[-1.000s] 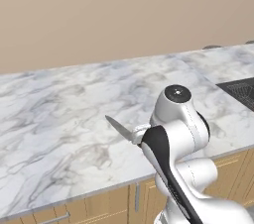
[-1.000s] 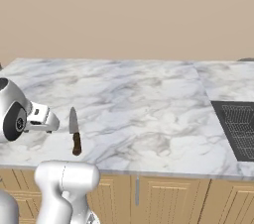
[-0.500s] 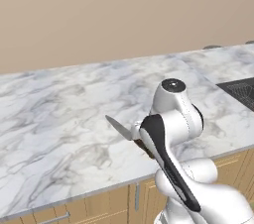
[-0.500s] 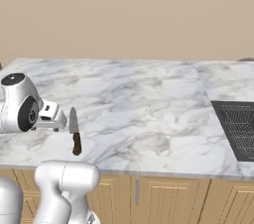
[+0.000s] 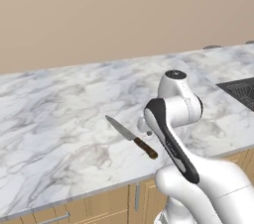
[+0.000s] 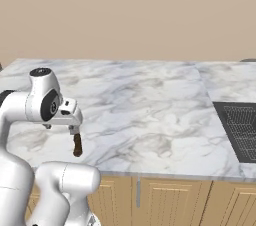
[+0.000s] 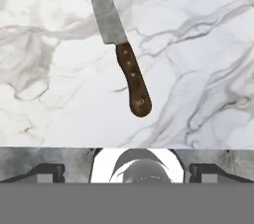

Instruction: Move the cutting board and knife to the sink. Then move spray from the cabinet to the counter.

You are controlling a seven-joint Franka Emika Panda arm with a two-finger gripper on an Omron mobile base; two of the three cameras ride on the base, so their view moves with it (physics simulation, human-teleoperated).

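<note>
With its jaws spread wide and nothing between them, the gripper (image 6: 74, 129) hangs just above the knife (image 7: 117, 44), not touching it. Dark finger tips (image 7: 47, 172) stand far apart at the bottom of hand view. Knife lies flat on the counter (image 5: 54, 119) near its front edge; brown handle toward the edge, blade pointing toward the back wall. Sink (image 6: 240, 127) set into the counter well off to the right. Light wood drawer fronts (image 6: 170, 202) below the marble.
</note>
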